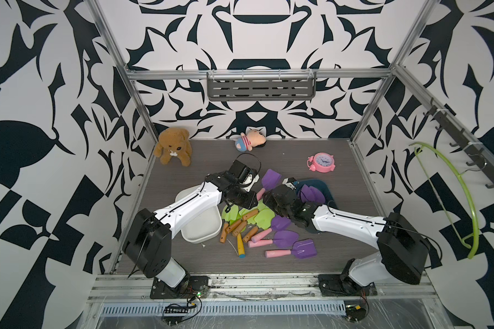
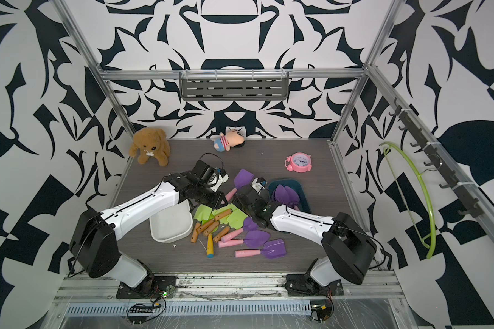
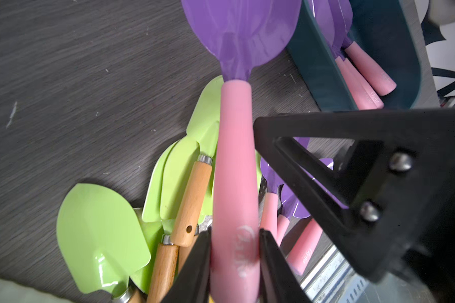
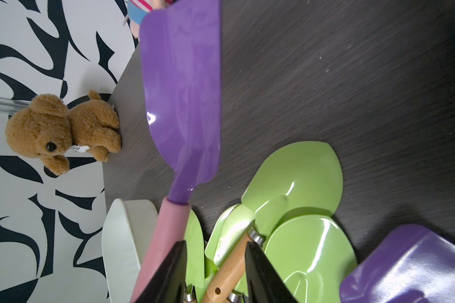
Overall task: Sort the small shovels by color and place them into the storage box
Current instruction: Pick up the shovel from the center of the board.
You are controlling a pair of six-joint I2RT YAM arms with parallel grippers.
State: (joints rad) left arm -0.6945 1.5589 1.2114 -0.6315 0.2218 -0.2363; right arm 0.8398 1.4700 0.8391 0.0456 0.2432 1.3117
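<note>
Left gripper (image 3: pixel 235 233) clamped on the pink handle of a purple-bladed plastic toy shovel (image 3: pixel 241 34), blade out over the grey table (image 1: pixel 183 256) beside the dark teal storage box (image 1: pixel 324 184). Right gripper (image 4: pixel 216 244) jaws apart, gripping nothing, just beside that handle. Several purple shovels (image 3: pixel 334 23) sit in the teal box. Lime-green wooden-handled shovels (image 1: pixel 236 215) piled mid-table next to the white plastic tub (image 1: pixel 201 228); loose purple shovels (image 1: pixel 285 237) nearer the front.
</note>
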